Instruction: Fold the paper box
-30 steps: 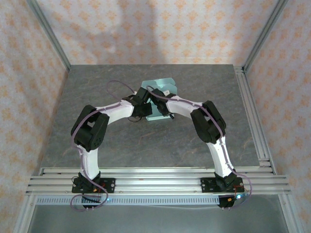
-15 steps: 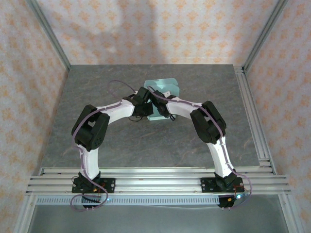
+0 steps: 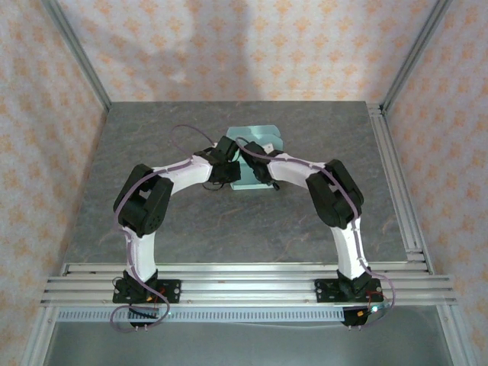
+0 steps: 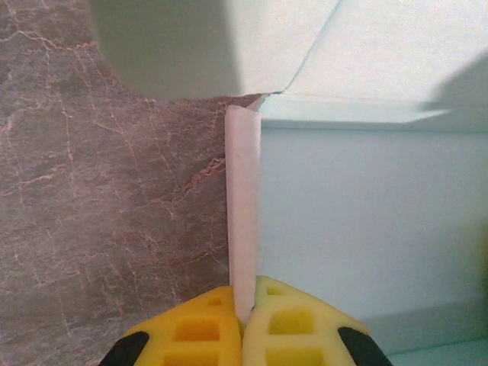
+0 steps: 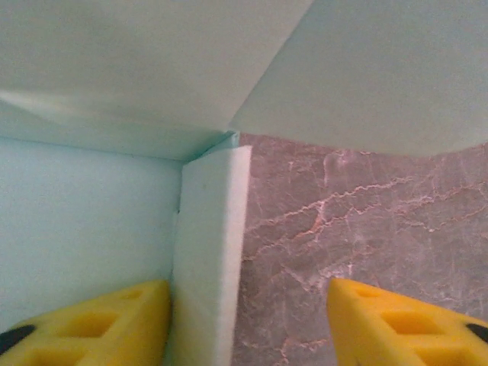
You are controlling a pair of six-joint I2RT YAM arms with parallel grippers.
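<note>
Toward the far middle of the table (image 3: 152,152) lies the paper box (image 3: 258,139), both wrists over its near edge. Fingers of left gripper (image 4: 244,324) pinched tight on the upright left wall's edge. Fingers of right gripper (image 5: 248,309) apart, straddling the right wall, which seems to touch the inner finger. Bare table outside both walls.

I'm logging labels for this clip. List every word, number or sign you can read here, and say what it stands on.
None: no word, number, brand or sign can be read.
The paper box is plain mint-green card.
The table shows only marble veining.
The wallpaper carries only a repeating ornament.
</note>
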